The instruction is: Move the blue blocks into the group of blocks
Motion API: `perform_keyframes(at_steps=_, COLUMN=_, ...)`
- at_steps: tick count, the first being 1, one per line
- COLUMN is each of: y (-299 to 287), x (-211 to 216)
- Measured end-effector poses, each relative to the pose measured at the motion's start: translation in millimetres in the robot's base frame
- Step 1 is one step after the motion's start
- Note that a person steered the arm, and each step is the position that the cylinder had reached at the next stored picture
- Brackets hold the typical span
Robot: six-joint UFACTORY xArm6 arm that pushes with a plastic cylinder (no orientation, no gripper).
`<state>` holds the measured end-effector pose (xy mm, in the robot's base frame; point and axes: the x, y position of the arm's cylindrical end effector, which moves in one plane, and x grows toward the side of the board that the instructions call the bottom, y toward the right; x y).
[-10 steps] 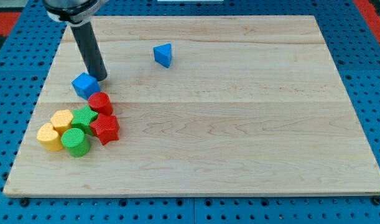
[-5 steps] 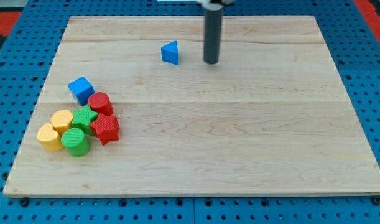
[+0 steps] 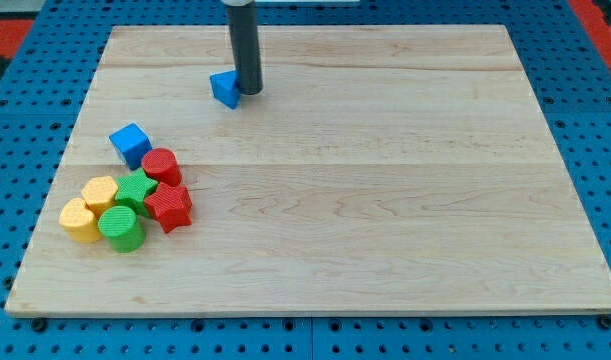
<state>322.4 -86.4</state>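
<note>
Blue triangular block (image 3: 224, 88) shoved leftward since half-second ago — my tip (image 3: 250, 92) now touching its right side. No claw fitted, grasps nothing. Blue cube (image 3: 131, 144) already beside group, far lower-left of tip — triangle remains.

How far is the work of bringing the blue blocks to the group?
Done: the blue cube sits against the red cylinder at the group's edge. In hand: my tip touches the blue triangle block on its right side in the view. Left: push that block down-left to the group.
</note>
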Motion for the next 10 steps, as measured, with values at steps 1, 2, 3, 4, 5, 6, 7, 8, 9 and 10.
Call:
perform_keyframes(at_steps=1, y=-15.8, x=-15.0)
perform_keyframes(at_steps=2, y=-52.3, x=-16.6)
perform_keyframes(at_steps=3, y=-76.7, x=-0.3)
perform_keyframes(at_steps=4, y=-77.6, x=38.5)
perform_keyframes(at_steps=5, y=-82.5, x=60.4)
perform_keyframes(at_steps=6, y=-80.5, x=23.9)
perform_keyframes(at_steps=7, y=-105.0, x=21.4)
perform_keyframes(at_steps=8, y=-113.0, x=60.4)
perform_keyframes(at_steps=9, y=-115.9, x=100.8)
perform_keyframes(at_steps=10, y=-108.2, x=93.6)
